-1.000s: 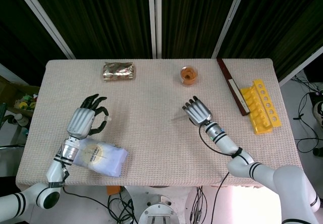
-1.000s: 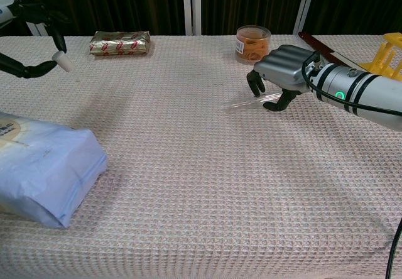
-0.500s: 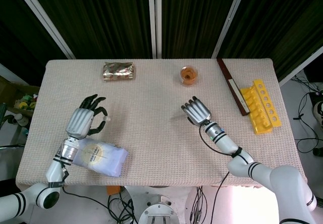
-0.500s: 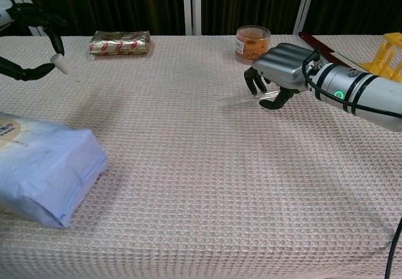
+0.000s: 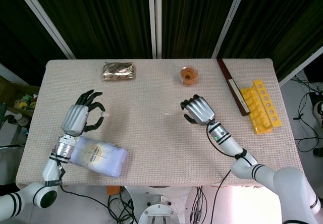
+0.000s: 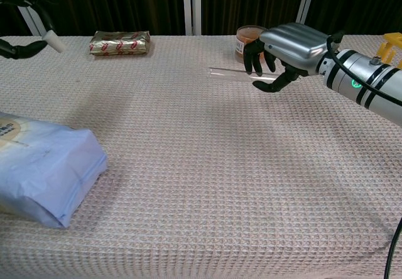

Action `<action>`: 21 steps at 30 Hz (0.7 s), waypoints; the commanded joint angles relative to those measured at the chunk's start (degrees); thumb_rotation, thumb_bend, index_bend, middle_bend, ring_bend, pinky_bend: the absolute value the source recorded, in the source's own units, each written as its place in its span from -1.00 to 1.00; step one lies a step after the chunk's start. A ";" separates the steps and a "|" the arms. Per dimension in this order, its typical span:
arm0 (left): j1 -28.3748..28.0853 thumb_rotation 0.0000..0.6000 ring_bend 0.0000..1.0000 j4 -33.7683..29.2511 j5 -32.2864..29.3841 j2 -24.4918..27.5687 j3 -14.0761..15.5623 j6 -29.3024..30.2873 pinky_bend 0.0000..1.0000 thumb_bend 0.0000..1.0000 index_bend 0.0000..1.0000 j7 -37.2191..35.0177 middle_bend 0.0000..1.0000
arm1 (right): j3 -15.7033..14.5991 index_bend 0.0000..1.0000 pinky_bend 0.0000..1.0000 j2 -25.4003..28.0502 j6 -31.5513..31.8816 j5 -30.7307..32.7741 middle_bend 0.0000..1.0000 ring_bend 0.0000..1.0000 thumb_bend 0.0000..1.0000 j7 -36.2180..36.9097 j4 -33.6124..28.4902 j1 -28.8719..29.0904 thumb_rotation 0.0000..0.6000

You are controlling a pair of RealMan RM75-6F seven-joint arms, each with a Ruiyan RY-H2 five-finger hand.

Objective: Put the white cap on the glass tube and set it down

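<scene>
My right hand grips a clear glass tube and holds it level above the table, its open end pointing toward my left side. My left hand pinches a small white cap between thumb and a finger, raised above the cloth at the far left. Cap and tube are well apart, with a wide stretch of table between them.
A pale blue bag lies at the front left below my left hand. A foil packet and an orange-filled jar sit at the back. A dark bar and a yellow rack lie at the right.
My right hand has lifted the glass tube off the cloth and raised it. My left hand has risen a little with the cap.
</scene>
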 commanded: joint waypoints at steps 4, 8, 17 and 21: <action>-0.72 1.00 -0.91 -2.81 0.05 0.19 -2.45 0.19 -0.80 0.06 0.10 -6.25 -0.71 | 1.55 0.64 -0.03 -1.55 5.41 -0.23 0.44 0.16 0.31 9.14 -1.03 -1.62 1.00; -1.97 1.00 -0.91 -4.37 0.45 -1.61 -4.73 1.13 -0.80 0.07 0.10 -9.77 -0.70 | 2.83 0.64 -0.02 -4.43 6.37 0.32 0.45 0.16 0.33 11.97 -0.62 -1.11 1.00; -4.41 1.00 -0.91 -5.81 0.56 -4.64 -5.97 0.97 -0.80 0.07 0.10 -8.09 -0.70 | 5.78 0.65 -0.02 -8.72 8.18 1.60 0.45 0.16 0.35 18.14 -0.23 0.07 1.00; -5.01 1.00 -0.91 -5.24 0.43 -5.74 -5.85 0.88 -0.80 0.06 0.10 -6.86 -0.70 | 6.41 0.65 -0.02 -9.56 7.96 1.91 0.45 0.16 0.35 19.38 -0.02 0.66 1.00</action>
